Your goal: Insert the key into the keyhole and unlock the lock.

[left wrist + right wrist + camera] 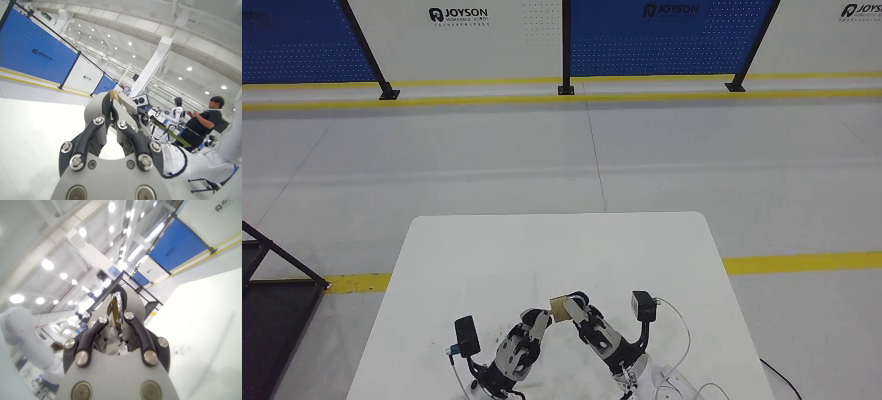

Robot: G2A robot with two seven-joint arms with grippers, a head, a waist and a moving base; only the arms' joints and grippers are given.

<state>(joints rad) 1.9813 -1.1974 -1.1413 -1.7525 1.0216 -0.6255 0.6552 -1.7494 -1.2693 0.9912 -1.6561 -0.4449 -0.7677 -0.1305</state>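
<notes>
A brass padlock (559, 306) with a silver shackle (119, 306) hangs a little above the white table (542, 250), near its front edge. My right gripper (578, 308) is shut on the padlock, whose brass body (114, 313) stands upright between the pads. My left gripper (542, 319) comes in from the other side, and its tips meet the padlock (114, 94). Its fingers (105, 103) are pressed together. The key is hidden between them and the lock, so I cannot tell how deep it sits.
A black metal rack (264, 290) stands off the table's left side. Loose white cables (682, 375) lie on the table at the front right. Bare tabletop stretches away behind the two grippers.
</notes>
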